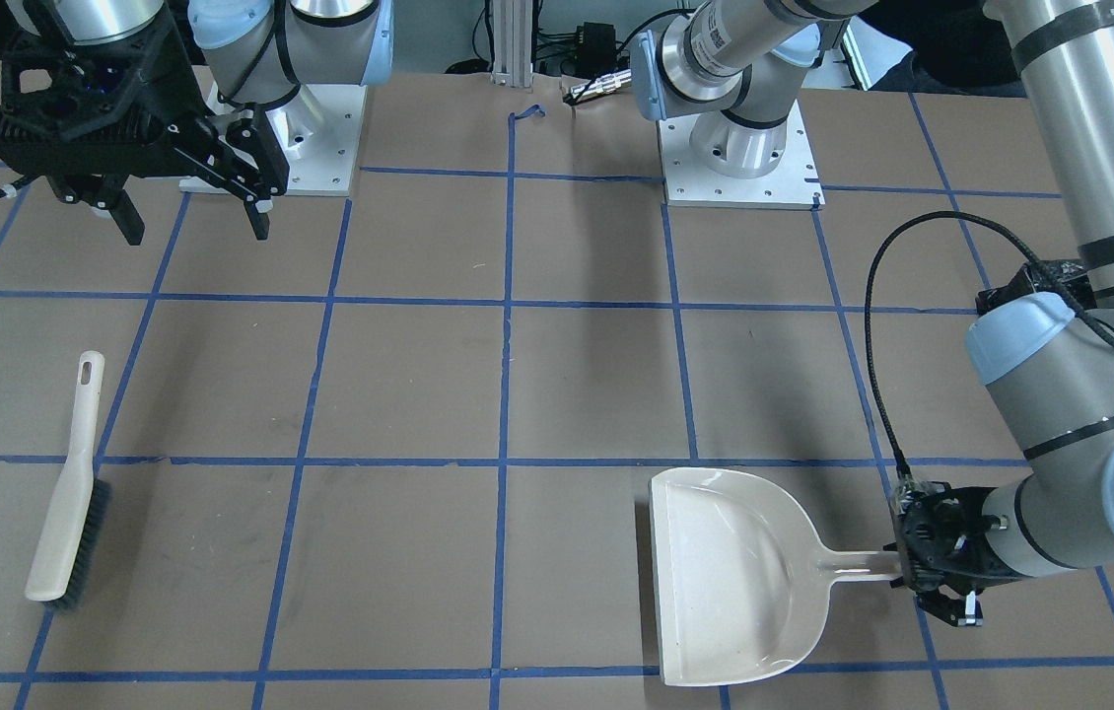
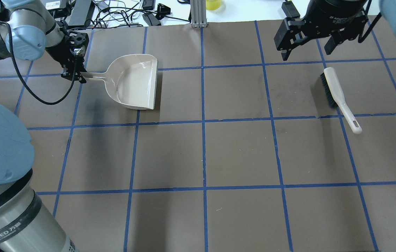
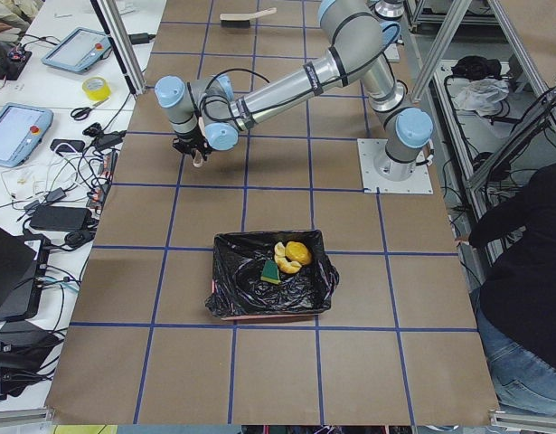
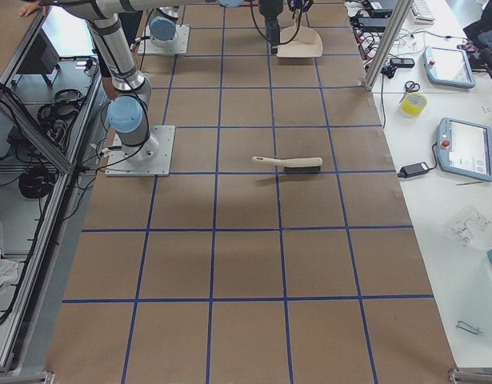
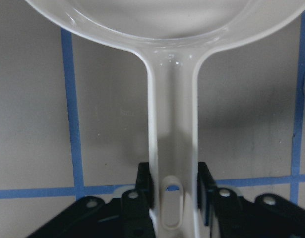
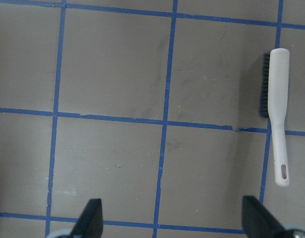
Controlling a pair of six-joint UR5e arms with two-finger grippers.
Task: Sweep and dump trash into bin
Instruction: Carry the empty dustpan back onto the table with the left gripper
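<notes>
The beige dustpan [image 1: 734,572] is held empty above the table, also in the overhead view [image 2: 135,82]. My left gripper [image 1: 941,582] is shut on the end of its handle [image 5: 172,124], one finger on each side. The pink-sided bin [image 3: 232,294] with a black bag shows fully only in the exterior left view. It holds the orange lump [image 3: 299,251], the green-topped sponge piece [image 3: 270,272] and the pale crescent slice [image 3: 280,259]. My right gripper [image 2: 306,52] is open and empty, raised above the table near the brush [image 2: 338,94].
The white brush with dark bristles [image 1: 69,493] lies on its side on the table, also in the right wrist view [image 6: 278,119]. Blue tape lines grid the brown table. Cables, tablets and tape rolls lie past the far edge [image 3: 88,90].
</notes>
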